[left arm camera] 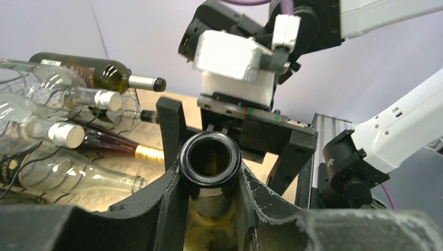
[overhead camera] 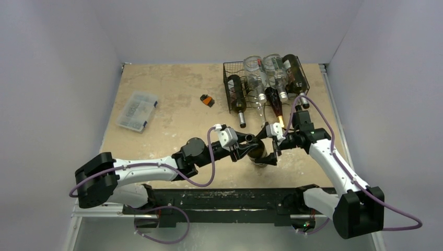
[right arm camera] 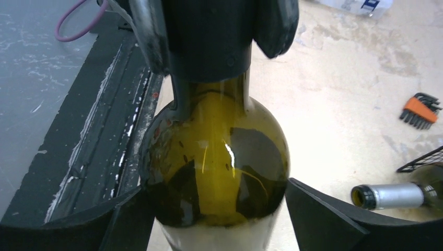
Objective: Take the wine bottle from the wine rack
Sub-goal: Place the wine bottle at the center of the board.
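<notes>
The wine bottle is dark green glass with an open mouth and stands upright in front of the arms, away from the black wire wine rack. My left gripper is shut on the bottle's neck, just under the lip. The right gripper is open. Its fingers flank the wide body of the bottle close to the glass. In the top view the left gripper and the right gripper meet at the bottle.
Several other bottles lie in the rack, their necks pointing toward me; one capped neck shows to the right of the held bottle. A clear plastic compartment box sits at the left, an orange hex key set mid-table, and a black rail along the near edge.
</notes>
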Robot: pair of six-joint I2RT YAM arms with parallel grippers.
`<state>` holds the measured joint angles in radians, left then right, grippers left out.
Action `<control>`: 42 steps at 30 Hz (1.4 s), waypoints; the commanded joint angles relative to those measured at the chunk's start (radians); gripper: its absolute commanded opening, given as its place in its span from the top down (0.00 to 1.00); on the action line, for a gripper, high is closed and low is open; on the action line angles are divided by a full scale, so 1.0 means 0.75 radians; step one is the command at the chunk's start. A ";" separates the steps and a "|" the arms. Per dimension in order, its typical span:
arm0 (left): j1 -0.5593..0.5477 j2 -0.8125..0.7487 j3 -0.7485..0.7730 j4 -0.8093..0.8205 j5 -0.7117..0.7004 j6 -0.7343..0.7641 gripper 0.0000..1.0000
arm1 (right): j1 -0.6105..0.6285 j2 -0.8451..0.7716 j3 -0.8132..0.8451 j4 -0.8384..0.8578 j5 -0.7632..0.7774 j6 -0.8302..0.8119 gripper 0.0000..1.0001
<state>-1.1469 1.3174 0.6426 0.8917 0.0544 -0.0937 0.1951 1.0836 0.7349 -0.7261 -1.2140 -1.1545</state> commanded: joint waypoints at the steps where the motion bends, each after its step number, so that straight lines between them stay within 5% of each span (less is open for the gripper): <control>1: 0.001 -0.115 0.115 -0.010 -0.066 -0.005 1.00 | -0.010 -0.047 0.091 0.016 -0.030 0.030 0.04; 16: 0.080 -0.325 0.162 -0.358 -0.148 -0.103 1.00 | -0.075 -0.121 0.146 -0.077 -0.002 0.038 0.01; 25: 0.233 -0.439 0.211 -0.641 -0.079 -0.242 1.00 | -0.136 -0.199 0.170 0.018 0.103 0.257 0.01; 42: 0.405 -0.552 0.293 -0.910 -0.093 -0.203 1.00 | -0.202 -0.299 0.093 0.047 0.314 0.356 0.01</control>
<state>-0.8829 0.9508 0.7647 0.1146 -0.0154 -0.2260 0.0509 0.8673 0.8207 -0.7258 -1.0370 -0.9154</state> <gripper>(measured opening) 0.320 0.987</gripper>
